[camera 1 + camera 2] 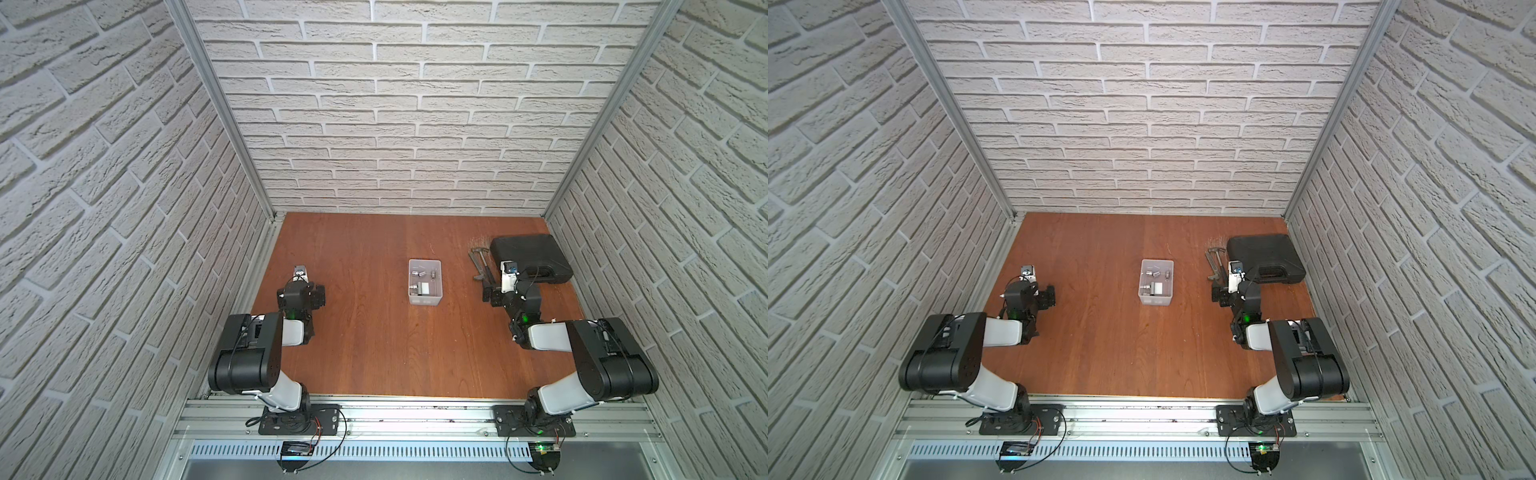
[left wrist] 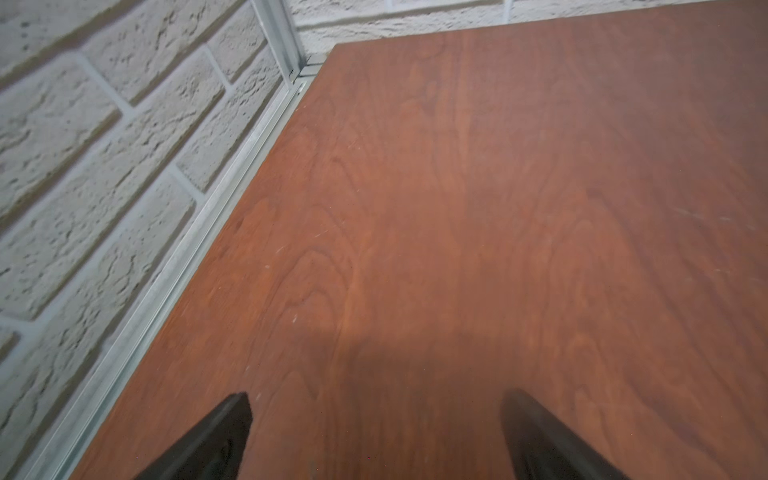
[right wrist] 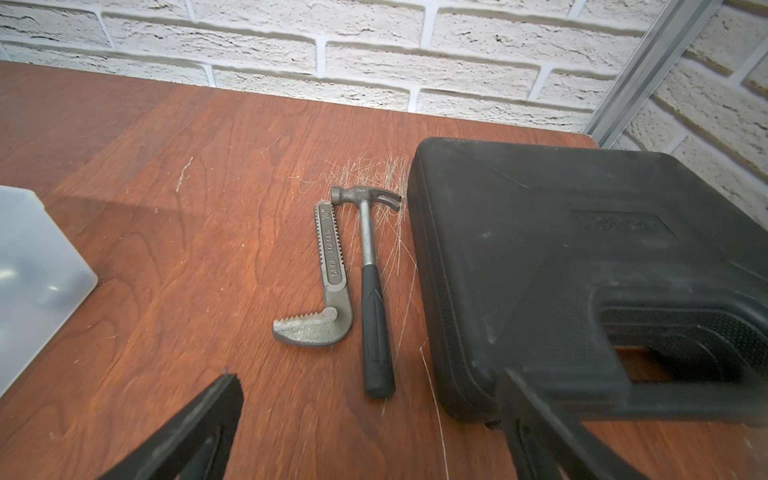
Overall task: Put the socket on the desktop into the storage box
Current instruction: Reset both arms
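Spread black fingers of the right gripper [image 3: 370, 376] frame bare desktop [image 3: 208, 249] and pinch nothing, with a hammer [image 3: 372, 291] and a loose wrench jaw [image 3: 328, 270] lying just ahead and a black case [image 3: 582, 270] ahead on its outer side; the left gripper [image 2: 376, 399] is likewise spread over bare wood. Between the two grippers, well apart from each, sits the storage box [image 1: 424, 301] with several small metal sockets [image 1: 419, 273] inside. No socket shows on the wood, so both probably stand aside empty because the job looks done

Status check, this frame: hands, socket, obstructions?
Left hand open, empty. Right hand open, empty. Sockets in storage box; none seen on desktop. Hammer beside black case, away from box.
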